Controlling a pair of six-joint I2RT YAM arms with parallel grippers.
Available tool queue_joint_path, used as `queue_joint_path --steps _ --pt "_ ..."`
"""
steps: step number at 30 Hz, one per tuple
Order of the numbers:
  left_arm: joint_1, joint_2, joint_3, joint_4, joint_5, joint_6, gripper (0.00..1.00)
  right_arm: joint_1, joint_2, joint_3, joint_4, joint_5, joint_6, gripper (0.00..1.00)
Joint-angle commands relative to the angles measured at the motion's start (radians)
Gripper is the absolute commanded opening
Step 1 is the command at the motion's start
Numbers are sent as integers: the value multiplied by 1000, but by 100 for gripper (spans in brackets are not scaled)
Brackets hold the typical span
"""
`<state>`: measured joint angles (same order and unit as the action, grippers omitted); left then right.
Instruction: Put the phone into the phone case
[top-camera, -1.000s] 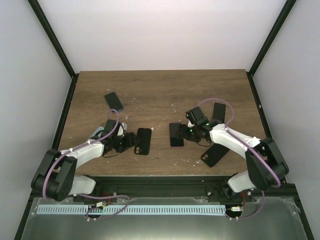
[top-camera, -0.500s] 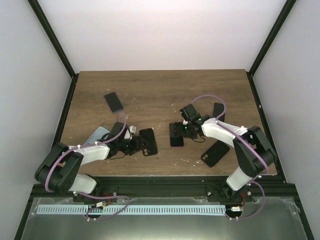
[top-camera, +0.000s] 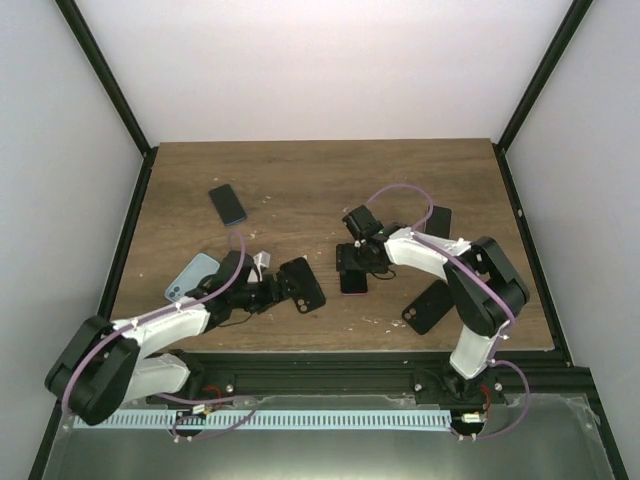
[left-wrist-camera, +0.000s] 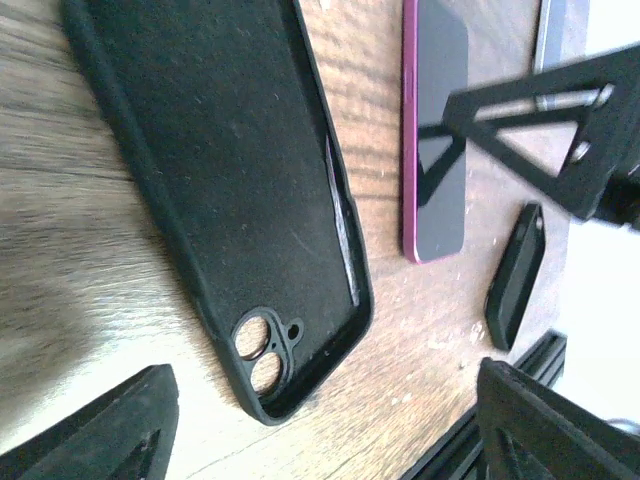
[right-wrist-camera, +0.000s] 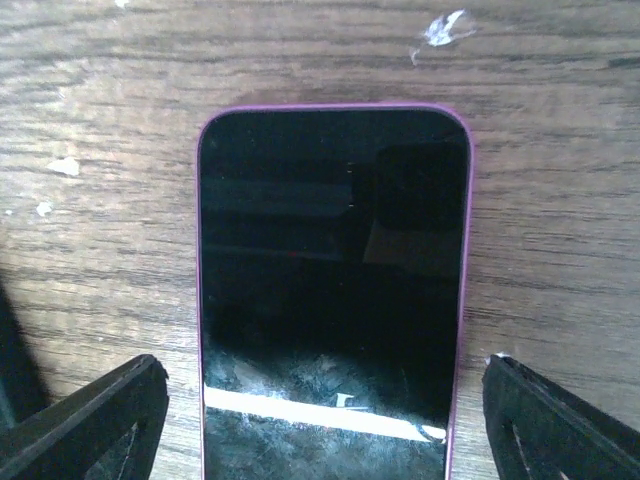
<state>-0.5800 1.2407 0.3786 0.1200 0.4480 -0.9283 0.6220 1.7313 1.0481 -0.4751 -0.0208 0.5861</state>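
Observation:
The phone (top-camera: 352, 271), dark screen up with a magenta rim, lies flat on the table; it fills the right wrist view (right-wrist-camera: 333, 270) and shows in the left wrist view (left-wrist-camera: 437, 130). My right gripper (right-wrist-camera: 325, 425) is open, low over the phone's far half, one finger outside each long edge, not touching; it shows from above (top-camera: 357, 255). The black phone case (top-camera: 301, 284) lies open side up, left of the phone, camera cutout nearest my left gripper (left-wrist-camera: 230, 180). My left gripper (left-wrist-camera: 330, 440) is open and empty just left of the case.
A dark blue phone (top-camera: 228, 203) lies at the back left. A light blue phone (top-camera: 190, 277) lies by the left arm. A black case (top-camera: 425, 306) lies at the front right, and another dark case (top-camera: 438, 220) behind the right arm. White specks dot the wood.
The black case has slid right and turned, nearer the phone. My left arm has stretched lower and to the right, uncovering the light blue phone. My right gripper has moved left over the phone.

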Motion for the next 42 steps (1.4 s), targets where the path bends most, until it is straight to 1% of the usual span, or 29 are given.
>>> queue_joint_path --steps 1,3,6,10,13,15,19,22,24,28,36,42 --pt "-2 -107 -3 -133 -133 46 90 38 44 66 -52 73 10 89" --pt "-2 -149 3 -188 -165 70 96 51 66 87 -72 95 15 89" --pt "-2 -207 18 -272 -233 94 97 66 98 114 -100 135 24 89" --pt "-1 -264 -3 -292 -315 76 90 75 132 133 -131 187 39 89" --pt "6 -297 -32 -251 -331 43 87 82 143 135 -138 209 40 87" --pt "22 -291 -31 -234 -330 39 85 85 150 136 -143 215 39 86" --pt "61 -224 16 -238 -315 55 82 86 149 120 -141 234 36 83" --pt "94 -147 38 -185 -275 72 80 87 139 94 -123 231 29 81" --pt "106 -95 60 -161 -260 83 80 87 131 72 -111 223 29 77" --pt "113 4 126 -152 -252 107 79 87 98 26 -101 225 32 73" --pt "115 166 206 -103 -217 137 77 87 -30 -106 -80 233 49 69" --pt "115 266 276 -96 -230 181 77 82 -102 -204 -45 268 79 66"
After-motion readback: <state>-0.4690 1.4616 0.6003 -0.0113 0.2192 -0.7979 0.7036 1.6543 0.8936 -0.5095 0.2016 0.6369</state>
